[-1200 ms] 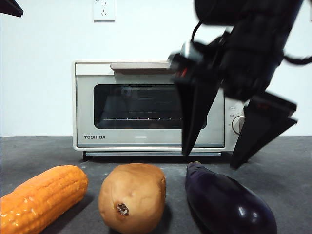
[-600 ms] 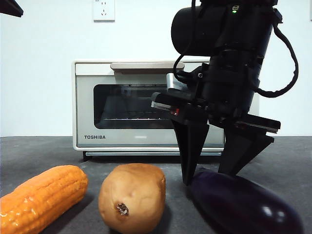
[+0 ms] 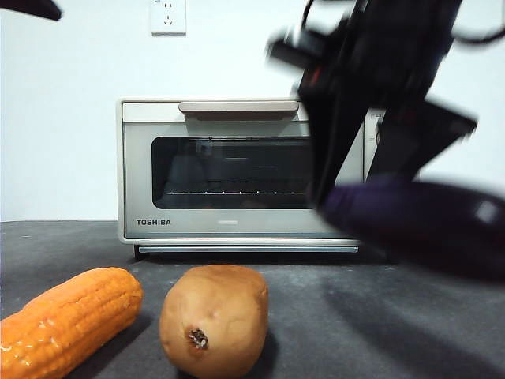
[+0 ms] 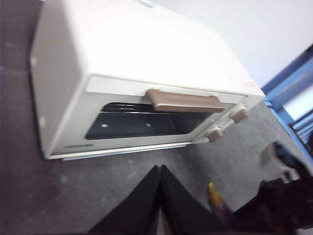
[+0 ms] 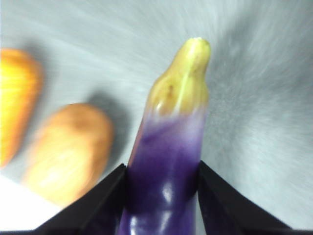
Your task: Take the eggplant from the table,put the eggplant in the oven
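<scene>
My right claw (image 5: 164, 196) is pinching the eggplant (image 5: 168, 161) round its purple body, both jaws pressed on its sides, pale stem end poking out ahead. In the front view the eggplant (image 3: 418, 221) hangs blurred in the air, clear of the desk (image 3: 355, 316), in front of the oven's (image 3: 221, 170) right end. The oven door is closed. Potato (image 3: 215, 318) and corn cob (image 3: 67, 320) lie on the desk at about eight o'clock from the eggplant. My left claw (image 4: 160, 171) hovers, jaws pressed together, facing the oven (image 4: 122, 73).
</scene>
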